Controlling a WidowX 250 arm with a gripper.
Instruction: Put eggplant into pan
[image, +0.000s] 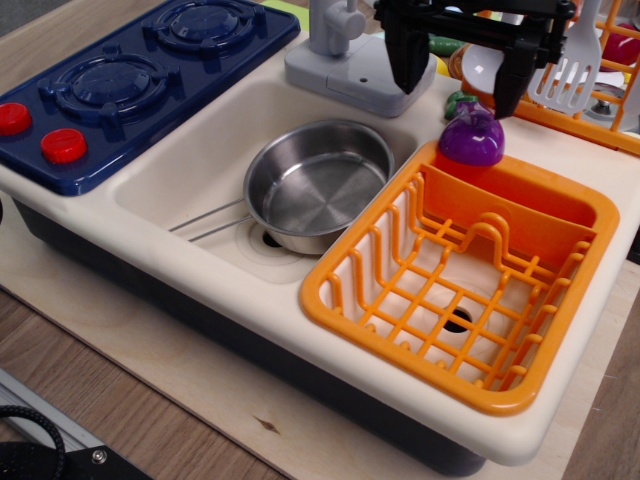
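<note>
Purple eggplant sits just below the right finger, off-centre right of wide-apart jaws; stem up. Steel pan lower left of gripper.

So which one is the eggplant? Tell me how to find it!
Find the big orange basket on the right side of the toy sink. The eggplant sits at its far rim, just below the open black gripper. It's the only shiny purple thing, round like a little bulb with a dark green cap.
</note>
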